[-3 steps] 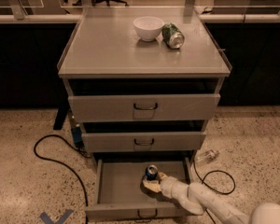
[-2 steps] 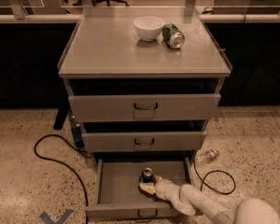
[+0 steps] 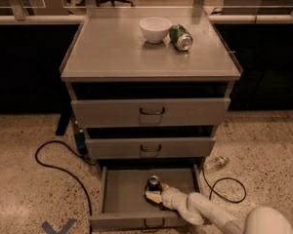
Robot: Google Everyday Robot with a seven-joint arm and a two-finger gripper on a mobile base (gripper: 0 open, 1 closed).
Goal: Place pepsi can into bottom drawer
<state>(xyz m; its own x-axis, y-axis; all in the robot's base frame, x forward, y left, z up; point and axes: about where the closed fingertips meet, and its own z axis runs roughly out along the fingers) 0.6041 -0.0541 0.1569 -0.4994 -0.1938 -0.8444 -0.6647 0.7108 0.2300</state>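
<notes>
Well, down at floor level the bottom drawer (image 3: 119,196) is pulled far out of the grey cabinet, and the pepsi can (image 3: 153,181) stands upright inside it, about midway across the tray and nearer the back than the front, silver top facing up. The end effector (image 3: 153,193) sits low in the same drawer, right against the near side of the can at its base, with the pale arm (image 3: 205,212) reaching in over the front right corner of the drawer. Whether it is clenched on the can or has released it, I cannot tell from where I stand. Above, the middle drawer (image 3: 150,148) and the top drawer (image 3: 151,112) each show a dark gap over their fronts, and what they hold is hidden. On the cabinet's top surface (image 3: 107,52) a white bowl (image 3: 155,29) sits toward the back, and a green can (image 3: 180,37) lies on its side just beside it on the right. A black cable (image 3: 52,161) loops across the speckled floor to the left of the cabinet, and a clear bottle (image 3: 216,163) lies on the floor to the right.
</notes>
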